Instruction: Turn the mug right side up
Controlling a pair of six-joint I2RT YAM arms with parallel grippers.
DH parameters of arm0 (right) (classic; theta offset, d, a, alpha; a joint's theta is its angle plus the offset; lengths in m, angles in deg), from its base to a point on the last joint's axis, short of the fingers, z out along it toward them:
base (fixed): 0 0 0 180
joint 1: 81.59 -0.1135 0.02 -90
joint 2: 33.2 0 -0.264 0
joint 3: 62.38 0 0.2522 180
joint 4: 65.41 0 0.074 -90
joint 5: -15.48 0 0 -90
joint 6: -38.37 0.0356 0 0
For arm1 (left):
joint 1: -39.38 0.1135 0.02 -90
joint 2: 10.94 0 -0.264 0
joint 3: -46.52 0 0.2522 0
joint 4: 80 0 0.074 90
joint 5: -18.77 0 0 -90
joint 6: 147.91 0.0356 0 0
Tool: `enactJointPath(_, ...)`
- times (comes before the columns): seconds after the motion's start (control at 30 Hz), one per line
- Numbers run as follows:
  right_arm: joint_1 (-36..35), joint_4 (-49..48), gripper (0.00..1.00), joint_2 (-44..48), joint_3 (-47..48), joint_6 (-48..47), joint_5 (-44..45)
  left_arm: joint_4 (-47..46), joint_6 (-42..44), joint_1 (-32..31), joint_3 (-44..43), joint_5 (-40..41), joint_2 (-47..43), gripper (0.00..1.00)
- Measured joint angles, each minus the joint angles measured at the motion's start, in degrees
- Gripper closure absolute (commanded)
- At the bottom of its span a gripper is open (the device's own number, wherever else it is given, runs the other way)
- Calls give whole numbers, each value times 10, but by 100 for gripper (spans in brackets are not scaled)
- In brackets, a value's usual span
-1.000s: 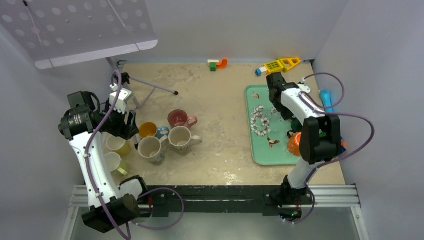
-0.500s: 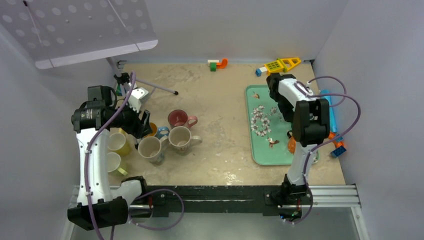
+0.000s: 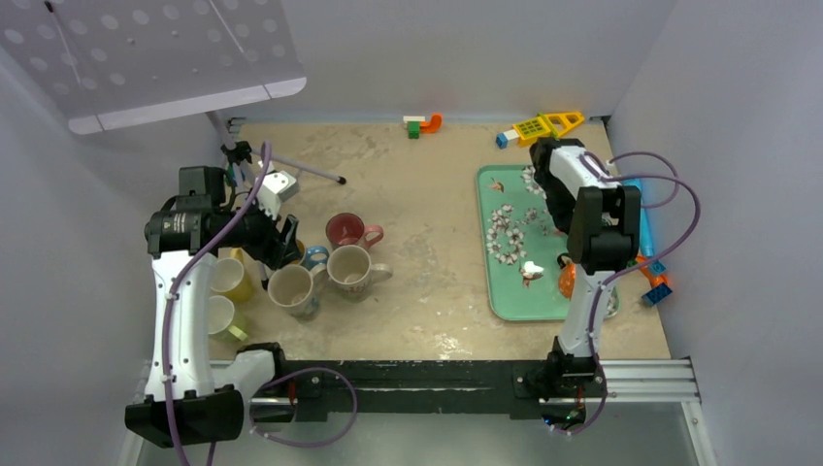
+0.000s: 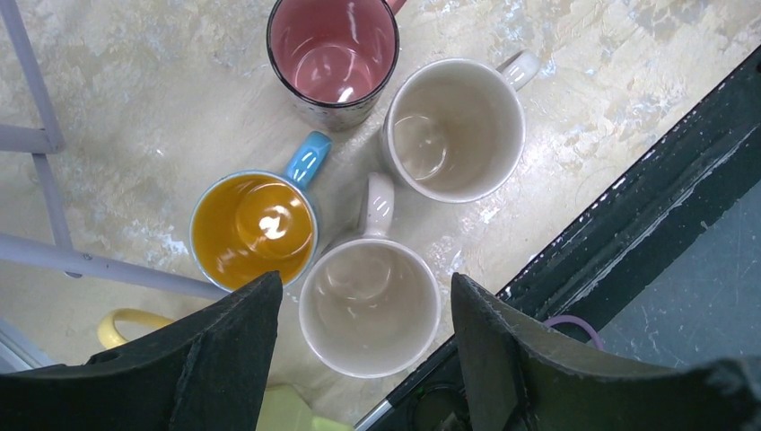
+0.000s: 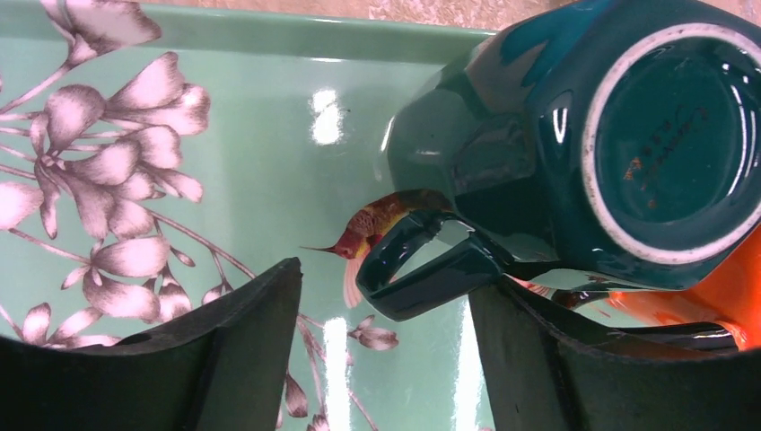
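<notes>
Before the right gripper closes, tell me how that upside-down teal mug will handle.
The teal mug looks glazed and glossy, so it will probably be rigid and slippery; the handle, in line with the open right gripper, seems the surer hold. Likely heavy ceramic, breakable if dropped. It appears to lean on an orange object, so it may shift.

Dark teal mug point(image 5: 574, 144); mint tray point(image 5: 269, 90), grey floral print; pink-lined mug point(image 4: 332, 49)

From above, the right arm point(image 3: 602, 228) covers the teal mug point(image 5: 619, 126) — only the wrist camera shows it, base up, clipped at the frame's top and right. An orange thing point(image 5: 718, 305) beside it is mostly hidden; the pink mug point(image 4: 334, 54) has its rim cut by the left wrist view's top edge.
</notes>
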Motion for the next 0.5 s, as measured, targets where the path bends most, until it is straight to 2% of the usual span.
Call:
enactJointPath(0.27, 7, 0, 42, 0, 7, -11, -10, -2, 0, 0, 5, -5, -20, 27)
enactJointPath(0.33, 9, -1, 51, 0, 11, -15, -10, -2, 0, 0, 5, -5, -21, 27)
enactJointPath(0.4, 10, -5, 65, 0, 10, -19, -9, -2, 0, 0, 5, -5, -21, 27)
enactJointPath(0.5, 11, -25, 67, 6, -1, -21, -8, -2, 0, 0, 5, -5, -21, 27)
